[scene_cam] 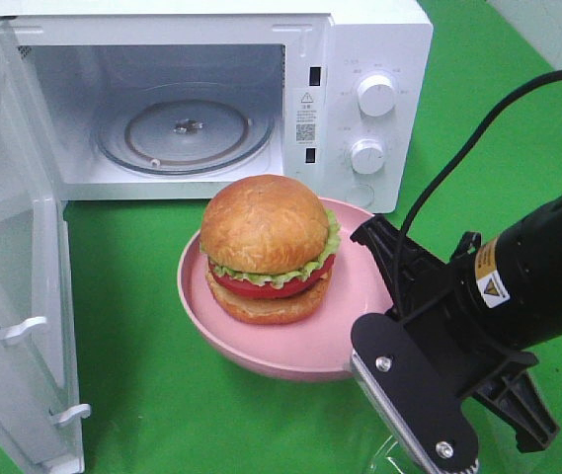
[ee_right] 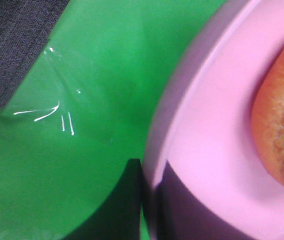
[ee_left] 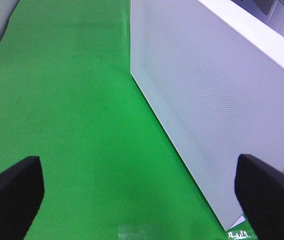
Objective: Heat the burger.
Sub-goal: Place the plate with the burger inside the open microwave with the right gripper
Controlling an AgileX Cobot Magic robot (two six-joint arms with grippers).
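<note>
Rim of the round pink plate (scene_cam: 300,346) is clenched by the right tool (scene_cam: 361,357) so the golden-bunned burger (scene_cam: 269,247) is held level for the open white microwave (scene_cam: 374,49), while the left tool (ee_left: 141,192) is seen released.

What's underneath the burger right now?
The burger rests on a pink plate, whose rim shows beside it. The plate's middle, directly beneath the bottom bun, is covered, so nothing there can be seen.

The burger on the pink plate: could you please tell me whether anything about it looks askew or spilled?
Nothing spilled. The burger sits intact but off-centre, toward the left of the pink plate, away from the rim that the right gripper clamps.
</note>
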